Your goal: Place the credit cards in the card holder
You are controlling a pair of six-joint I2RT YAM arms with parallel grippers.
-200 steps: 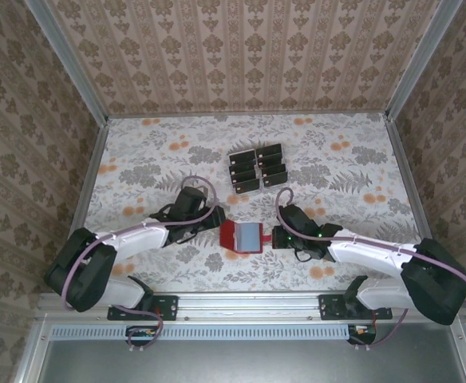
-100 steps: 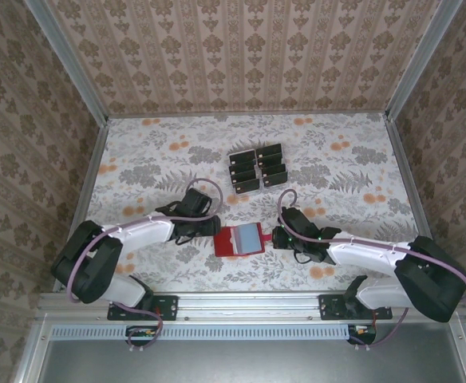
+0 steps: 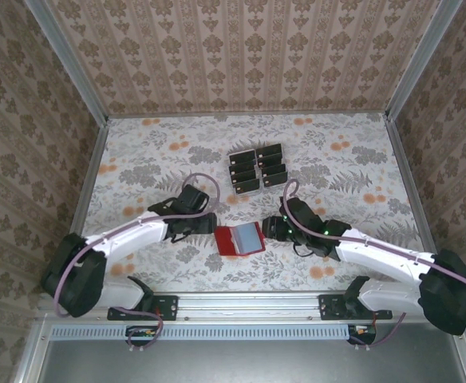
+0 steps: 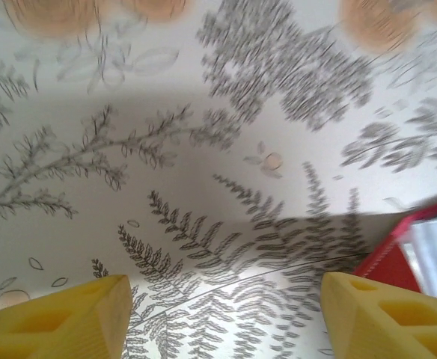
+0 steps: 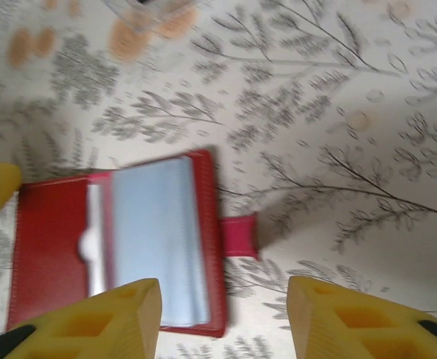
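Card holder (image 3: 238,238) between left tool (image 3: 209,226), right tool (image 3: 270,229)

Soft, even light fills the overhead view, sharp throughout, leaving only faint shadows on the desk (image 3: 137,159). Both wrist views are smeared by blur; a broad grey shadow crosses the left one, and the card holder (image 5: 129,247) looks soft-edged in the right.
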